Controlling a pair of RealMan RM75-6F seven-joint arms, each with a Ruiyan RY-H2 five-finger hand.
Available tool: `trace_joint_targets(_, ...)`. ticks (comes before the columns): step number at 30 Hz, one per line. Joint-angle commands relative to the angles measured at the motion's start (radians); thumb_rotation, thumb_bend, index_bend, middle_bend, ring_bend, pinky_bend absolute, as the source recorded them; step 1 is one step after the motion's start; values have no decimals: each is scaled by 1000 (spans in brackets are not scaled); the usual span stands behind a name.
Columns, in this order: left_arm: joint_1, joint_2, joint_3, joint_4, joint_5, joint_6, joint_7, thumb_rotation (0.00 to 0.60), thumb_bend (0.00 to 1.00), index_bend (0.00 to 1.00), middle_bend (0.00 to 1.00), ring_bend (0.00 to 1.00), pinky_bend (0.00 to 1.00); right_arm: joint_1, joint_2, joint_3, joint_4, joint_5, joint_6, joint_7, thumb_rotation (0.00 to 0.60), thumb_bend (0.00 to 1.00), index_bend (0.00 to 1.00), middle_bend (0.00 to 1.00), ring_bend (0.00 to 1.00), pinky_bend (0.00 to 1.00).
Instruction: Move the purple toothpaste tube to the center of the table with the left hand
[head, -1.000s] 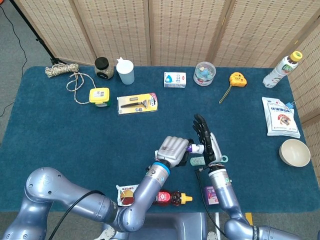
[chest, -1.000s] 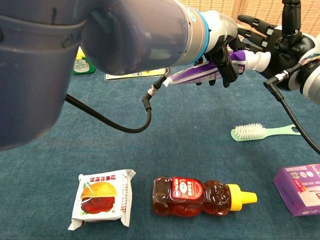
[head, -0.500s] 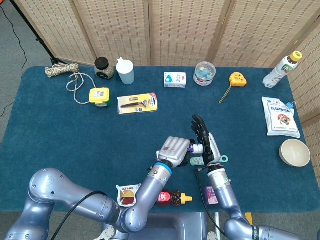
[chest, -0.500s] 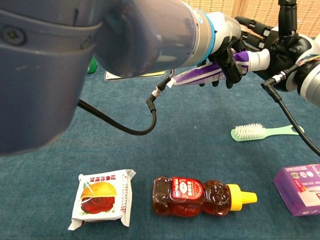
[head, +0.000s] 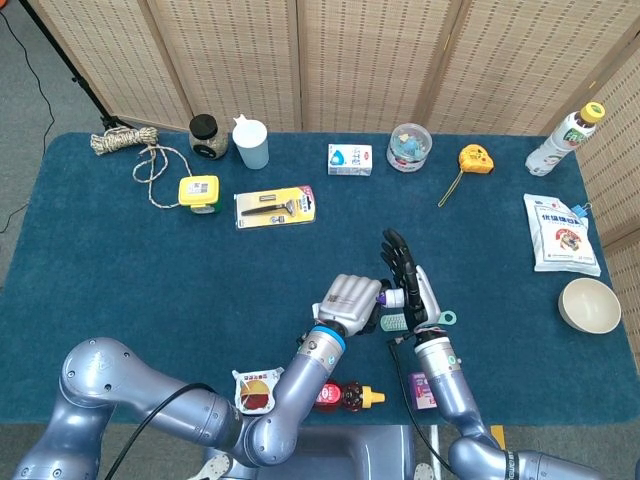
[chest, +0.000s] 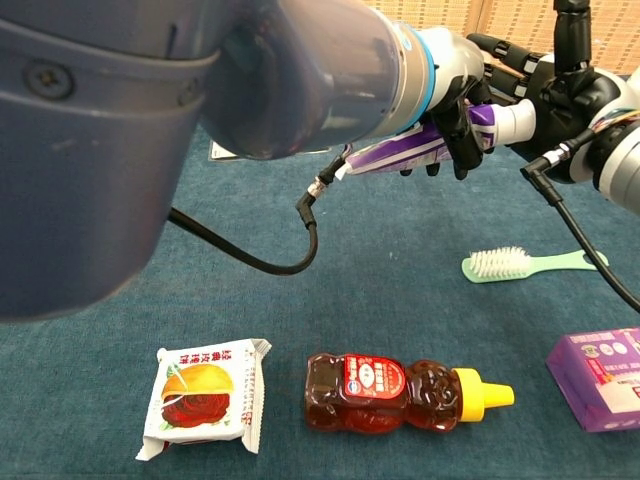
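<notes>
The purple toothpaste tube (chest: 415, 150) sits in the left hand (head: 347, 300), lifted clear of the blue tabletop (head: 150, 260) a little below and right of the frame's middle in the head view. Its long axis runs nearly level across the chest view, rising slightly to the right: the white cap points right, toward the right hand (head: 410, 283), and the flat crimped tail points left. The left hand's dark fingers (chest: 447, 110) are wrapped over the tube near the cap end. The right hand stands just beside the cap with its fingers spread upward, holding nothing; whether it touches the cap I cannot tell.

Against the frames from a second ago, the left hand and tube have hardly moved in the head view, and the right hand has shifted a touch to the left. The tube's heading is unchanged.

A green toothbrush (chest: 530, 265) lies on the tabletop below the hands, with a honey bottle (chest: 400, 392), a snack packet (chest: 205, 397) and a purple box (chest: 600, 375) along the lower edge of the chest view.
</notes>
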Motion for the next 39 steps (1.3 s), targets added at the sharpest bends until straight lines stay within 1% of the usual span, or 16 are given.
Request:
trace_joint_targets(1, -1, -2, -2, 1, -1, 1, 2, 600, 1000, 489, 496, 485, 598, 2, 0, -1, 1, -1, -3, 1, 79, 0, 0, 0, 0, 0)
trace_joint_targets(26, -6, -16, -15, 8, -4, 3, 21, 600, 1000, 491, 498, 486, 600, 9, 1, -7, 0, -17, -8, 5, 78, 0, 0, 0, 0, 0)
trace_joint_targets(33, 11, 3, -10, -15, 2, 12, 21, 600, 1000, 491, 497, 486, 600, 4, 11, -4, 6, -16, -5, 20, 80, 0, 0, 0, 0, 0)
trace_joint_targets(39, 38, 38, -1, -55, 12, 19, 18, 600, 1000, 491, 497, 484, 601, 1, 21, 0, 11, -19, -5, 31, 80, 0, 0, 0, 0, 0)
